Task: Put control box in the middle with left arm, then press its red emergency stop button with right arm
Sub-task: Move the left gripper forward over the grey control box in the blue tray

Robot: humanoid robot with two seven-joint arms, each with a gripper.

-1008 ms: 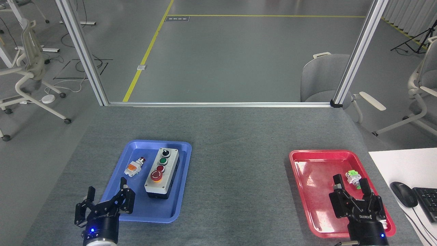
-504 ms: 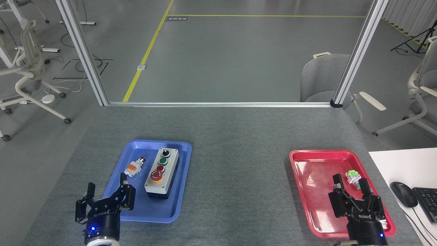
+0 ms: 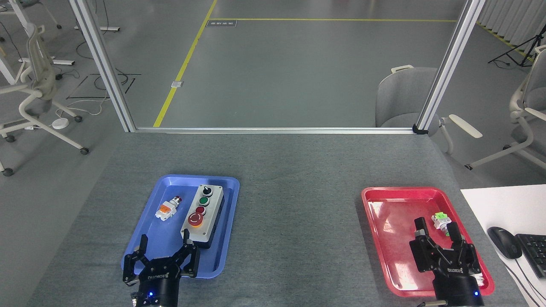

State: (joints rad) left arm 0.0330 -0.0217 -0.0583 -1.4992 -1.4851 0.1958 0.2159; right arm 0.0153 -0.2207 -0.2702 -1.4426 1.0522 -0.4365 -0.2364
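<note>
A grey felt-covered desk [image 3: 298, 179] is seen from above, carrying a blue tray [image 3: 226, 247] on the left and a red tray [image 3: 375, 238] on the right. The control box [image 3: 202, 215] lies inside the blue tray, on its right half, with its long side running away from the viewer. On its light grey face, four controls are set in a row: a black selector knob at the far end, then a green button, a small red button, and the large red emergency stop button [image 3: 195, 219] on a yellow ring at the near end. A small loose orange-and-white switch part [image 3: 167, 209] with a red tip is found just beside the box, to its left, in the same tray.

The left hand [image 3: 164, 250] is held over the near edge of the blue tray, its fingers spread wide and nothing gripped between them; the right fingertip is placed close to the near end of the control box, though contact cannot be judged. A blue light is lit on its wrist.

The right hand [image 3: 438, 228] is positioned over the near part of the red tray, also released, with nothing held. A small green-and-white switch part [image 3: 440, 221] lies in the red tray, seen between its fingertips. A mouse [image 3: 504, 242] and keyboard [image 3: 533, 252] are placed on a white surface at the far right.
</note>
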